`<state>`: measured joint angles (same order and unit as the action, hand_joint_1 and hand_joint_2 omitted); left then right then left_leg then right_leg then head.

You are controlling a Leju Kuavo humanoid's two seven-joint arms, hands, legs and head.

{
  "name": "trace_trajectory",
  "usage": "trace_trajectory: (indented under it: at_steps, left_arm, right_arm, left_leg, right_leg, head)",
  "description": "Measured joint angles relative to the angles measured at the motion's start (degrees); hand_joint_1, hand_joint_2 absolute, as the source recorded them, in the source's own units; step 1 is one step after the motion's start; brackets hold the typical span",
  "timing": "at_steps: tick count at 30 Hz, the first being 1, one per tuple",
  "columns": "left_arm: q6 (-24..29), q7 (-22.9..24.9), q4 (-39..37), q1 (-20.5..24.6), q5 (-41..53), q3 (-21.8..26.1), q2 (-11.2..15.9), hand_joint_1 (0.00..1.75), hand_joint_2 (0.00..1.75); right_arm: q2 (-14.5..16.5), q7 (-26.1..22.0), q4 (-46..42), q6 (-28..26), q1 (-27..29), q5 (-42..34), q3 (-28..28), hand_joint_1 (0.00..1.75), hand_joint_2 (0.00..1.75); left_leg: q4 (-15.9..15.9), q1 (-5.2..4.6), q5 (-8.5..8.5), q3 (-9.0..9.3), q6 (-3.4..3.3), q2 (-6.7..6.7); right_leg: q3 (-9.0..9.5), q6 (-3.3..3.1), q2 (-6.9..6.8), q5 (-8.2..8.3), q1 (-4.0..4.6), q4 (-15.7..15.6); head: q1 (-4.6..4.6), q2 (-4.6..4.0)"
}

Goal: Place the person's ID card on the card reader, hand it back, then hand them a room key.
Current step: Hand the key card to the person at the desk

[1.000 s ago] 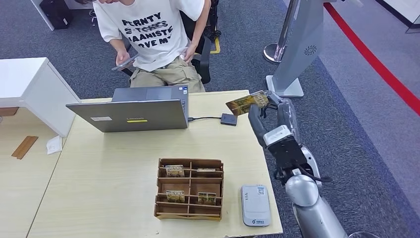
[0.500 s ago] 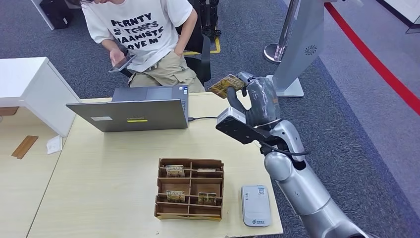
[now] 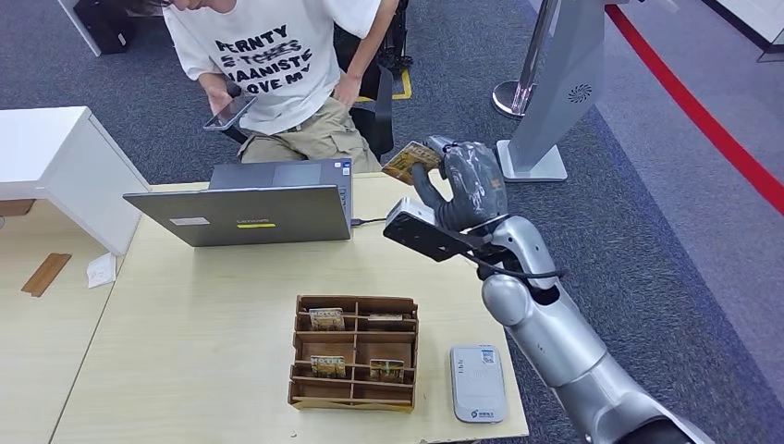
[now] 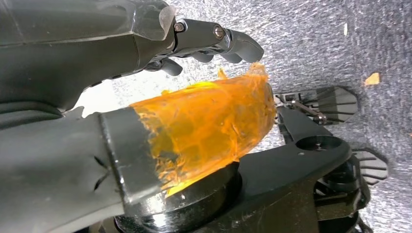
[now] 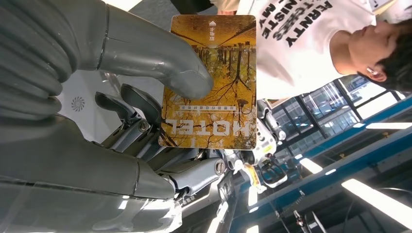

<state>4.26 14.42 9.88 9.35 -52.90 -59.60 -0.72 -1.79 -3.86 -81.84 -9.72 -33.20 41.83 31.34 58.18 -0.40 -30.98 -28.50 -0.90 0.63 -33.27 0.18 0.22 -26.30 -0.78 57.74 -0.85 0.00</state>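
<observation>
The grey left hand [image 4: 145, 73] hangs over speckled grey carpet, orange film wrapped on its thumb, fingers open and empty. The silver right arm reaches up past the pale wooden table [image 3: 213, 314], and the dark right hand [image 3: 462, 185] pinches a yellow-brown "HOTEL" room key card [image 3: 411, 161] between thumb and fingers, out toward the seated person in a white printed T-shirt [image 3: 268, 55]. On the table: grey laptop [image 3: 245, 205], brown slotted card holder [image 3: 354, 351], white card reader [image 3: 477, 382].
</observation>
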Motion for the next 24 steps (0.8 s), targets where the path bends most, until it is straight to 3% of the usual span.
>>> trace_trajectory:
  at_steps: [17,24]
  left_arm:
    - [-1.5,4.5,0.0,0.0,-0.8,-0.7,0.0,0.0,0.0]
    - [-2.1,9.4,0.0,0.1,-0.8,-1.9,0.0,0.0,0.0]
  right_arm:
    - [0.6,0.1,2.6,0.3,-1.6,0.5,1.2,1.75,1.75]
    - [1.6,0.5,4.0,1.5,-3.0,1.3,1.7,1.75,1.75]
  left_leg:
    - [0.0,0.0,0.0,0.0,0.0,0.0]
    - [0.0,0.0,0.01,0.0,0.01,0.0]
  right_leg:
    - [0.0,0.0,0.0,0.0,0.0,0.0]
    - [0.0,0.0,0.0,0.01,0.0,0.0]
  head:
    - [0.0,0.0]
    - [-0.01,0.0]
